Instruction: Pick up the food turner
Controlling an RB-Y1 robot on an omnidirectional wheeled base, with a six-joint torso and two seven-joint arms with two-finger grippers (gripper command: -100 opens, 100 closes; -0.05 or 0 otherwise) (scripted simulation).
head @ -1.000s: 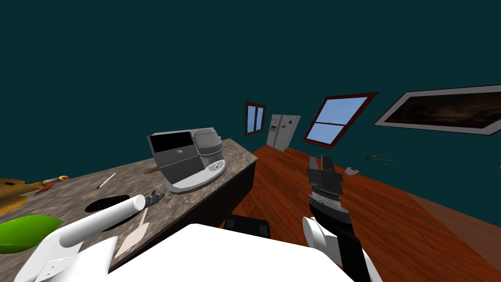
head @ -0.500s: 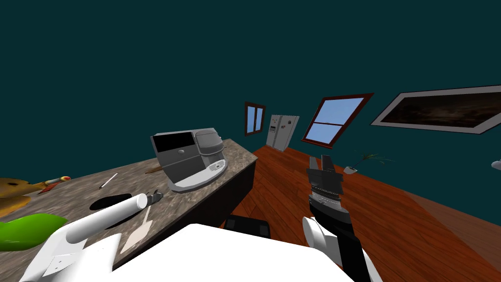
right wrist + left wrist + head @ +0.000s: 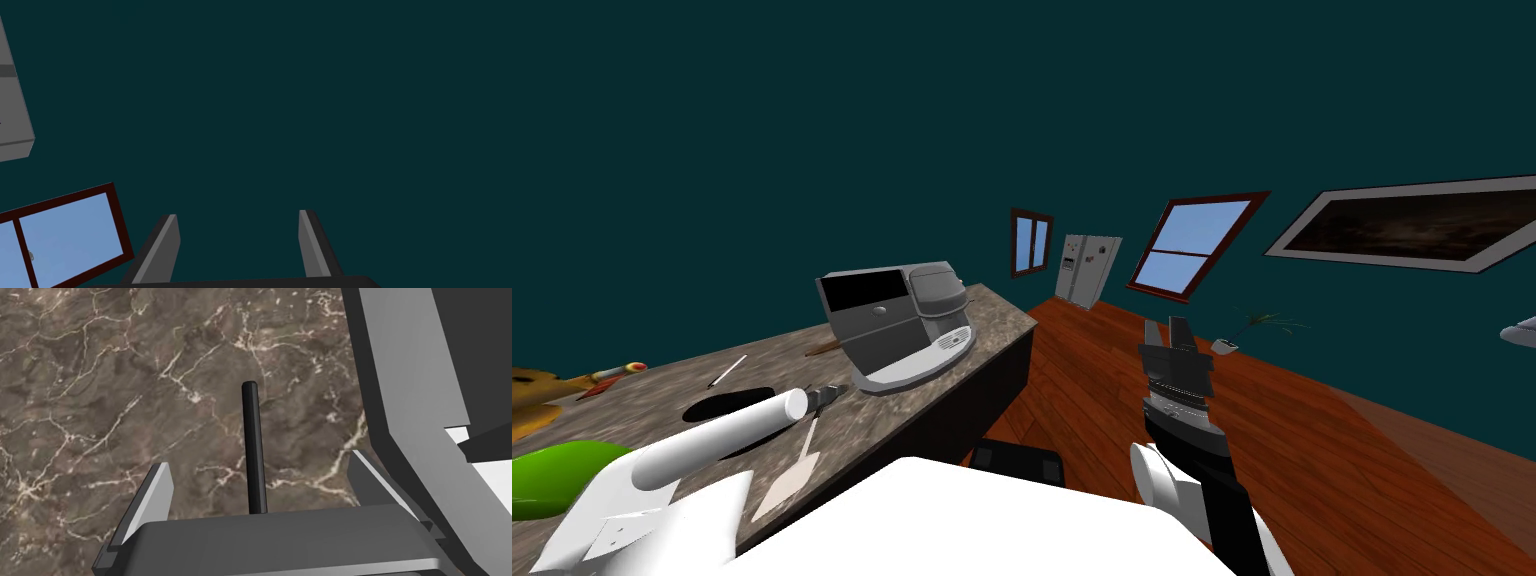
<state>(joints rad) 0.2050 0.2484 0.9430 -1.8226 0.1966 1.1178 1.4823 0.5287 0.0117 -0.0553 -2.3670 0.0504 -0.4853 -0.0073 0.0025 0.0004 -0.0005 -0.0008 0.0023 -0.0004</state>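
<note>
The food turner lies flat on the marbled brown counter (image 3: 982,325), with its pale flat blade (image 3: 785,486) near the front edge. Its thin black handle (image 3: 253,448) runs away from the blade. My left gripper (image 3: 828,397) hangs low over that handle, and in the left wrist view the handle runs up the middle of the left gripper (image 3: 260,470). Its fingers (image 3: 161,485) stand wide apart, open, with clear gaps to the handle on both sides. My right gripper (image 3: 1170,335) is raised over the wooden floor, open and empty, as the right wrist view (image 3: 240,220) confirms.
A grey coffee machine (image 3: 897,320) stands just beyond the left gripper, and its side (image 3: 415,413) is close to one finger. A dark oval (image 3: 727,408), a green object (image 3: 557,475), a thin white stick (image 3: 729,371) and orange items (image 3: 532,390) lie further left.
The head view has swayed slightly. My left gripper has crept a little further along the handle. The turner lies where it was, and the right arm is still.
</note>
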